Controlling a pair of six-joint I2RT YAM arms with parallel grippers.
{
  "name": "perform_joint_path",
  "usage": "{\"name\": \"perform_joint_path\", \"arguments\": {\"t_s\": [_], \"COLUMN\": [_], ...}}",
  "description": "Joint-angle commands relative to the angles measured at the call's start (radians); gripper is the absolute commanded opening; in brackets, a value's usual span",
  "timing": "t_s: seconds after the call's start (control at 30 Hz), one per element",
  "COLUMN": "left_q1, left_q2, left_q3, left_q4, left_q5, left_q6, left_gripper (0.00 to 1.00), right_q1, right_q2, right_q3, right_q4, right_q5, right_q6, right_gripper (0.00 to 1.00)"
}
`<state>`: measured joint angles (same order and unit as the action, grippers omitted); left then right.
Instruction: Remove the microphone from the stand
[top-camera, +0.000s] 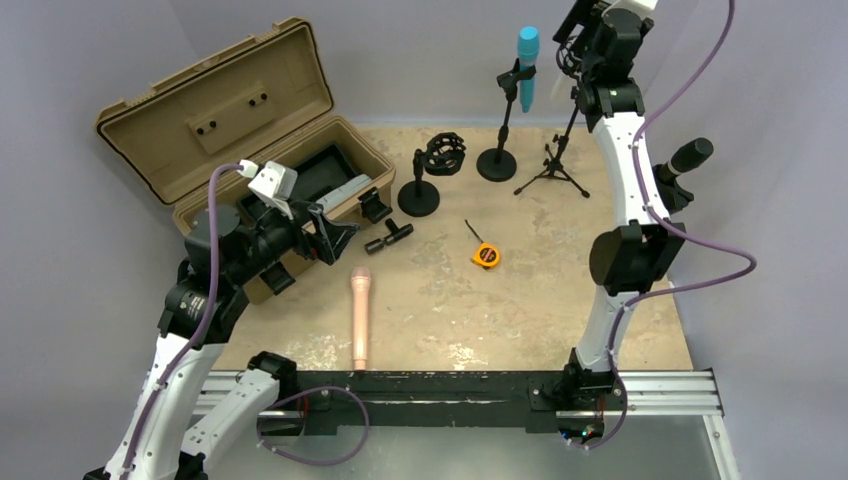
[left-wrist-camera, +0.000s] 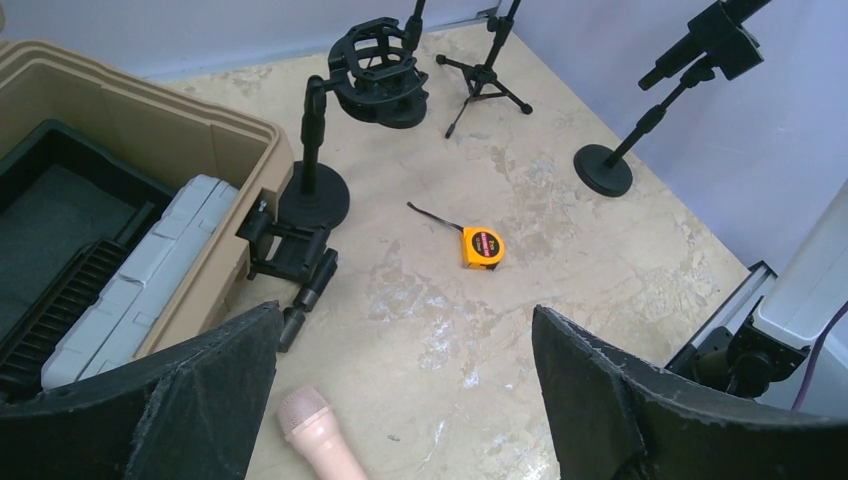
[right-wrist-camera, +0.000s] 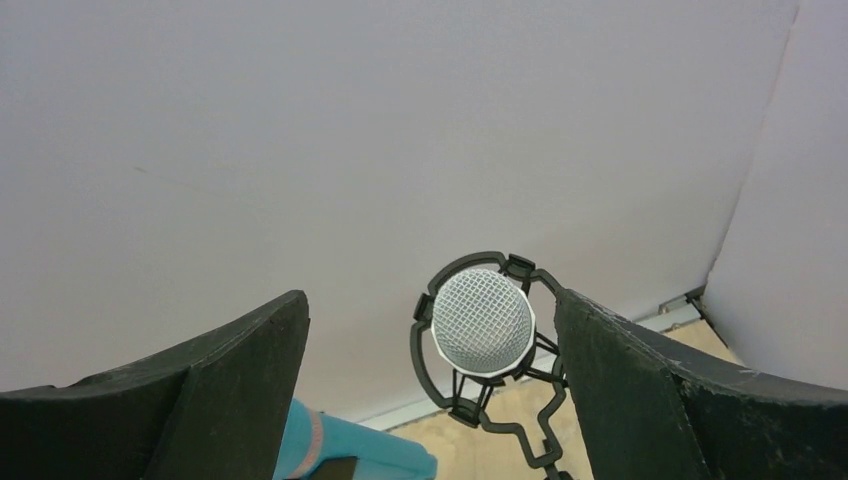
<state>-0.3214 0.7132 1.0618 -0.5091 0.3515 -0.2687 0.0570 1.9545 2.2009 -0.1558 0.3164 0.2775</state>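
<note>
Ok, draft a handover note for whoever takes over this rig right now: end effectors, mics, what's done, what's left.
Left end effector: open, empty, above the table by the tan case.
Right end effector: open, raised at the back, lined up on the silver-grille microphone, not touching it.
That microphone sits in its shock mount on the tripod stand. The blue microphone is clipped on a round-base stand; the pink microphone lies on the table.
Done: right arm in position. Left: grip, lift it free.
</note>
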Motion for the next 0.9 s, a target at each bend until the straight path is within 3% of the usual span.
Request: {"name": "perform_joint_path", "arguments": {"t_s": [0.0,0.3,0.47,0.63,0.87], "left_q1": [-0.004,-0.004,-0.004,-0.004,-0.004], "left_q2": [0.003,0.017,0.021,0.032,0.04], "left_q3": [-0.003,0.0,-0.001,-0.002,-0.001], "left_q4": [0.048,0.048,0.046,0.047,0.046], "left_q5": [0.008,0.027,0.02,0.025,0.024], "left_q6": [0.011,0.006,0.009,0.01,0.01], "left_gripper": [0.92,0.92,0.92,0.91,0.91], "right_q1": [-0.018,-0.044,-0.05,-0.051,-0.051], "right_q2": [0.014,0.07,0.118,0.145,0.139], "right_q3": [0.081,0.076,0.098,0.105,0.139], "right_q4": [-0.026,-0.011,-0.011,0.011,0.018], "right_q5": [-0.018,-0.019,-0.046,-0.097,-0.105], "right_q6": [-0.06,-0.08,-0.097,-0.107,-0.117], "right_gripper": [0.9,0.88,0.78,0.75,0.51]}}
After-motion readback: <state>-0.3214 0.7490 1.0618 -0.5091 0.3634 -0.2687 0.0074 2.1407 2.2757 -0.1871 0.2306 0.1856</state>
